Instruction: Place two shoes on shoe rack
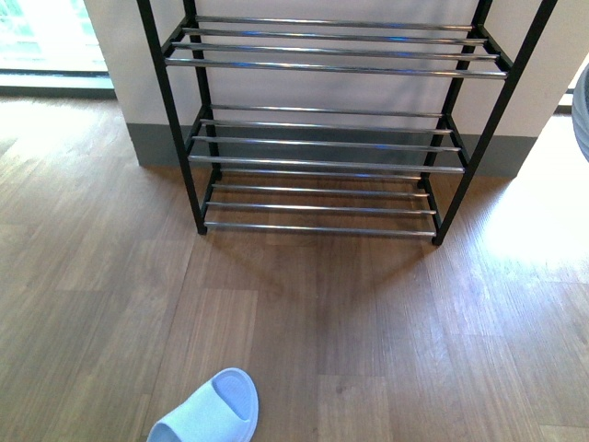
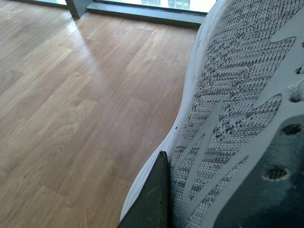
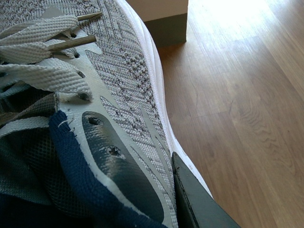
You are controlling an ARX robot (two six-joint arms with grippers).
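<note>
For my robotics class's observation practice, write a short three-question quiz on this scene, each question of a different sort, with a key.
1. True or false: the shoe rack already holds a shoe.
2. What lies on the floor near the front view's bottom edge? A) a pale blue slipper B) a box C) a brush
3. Fill in: the lining of the sneaker in the right wrist view is ___.

Key: 1 false; 2 A; 3 navy blue.

Sunlit wood-plank floor (image 1: 386, 331) meets a white wall (image 1: 322, 87) with grey skirting (image 1: 152, 147), window (image 1: 46, 32) at left
</note>
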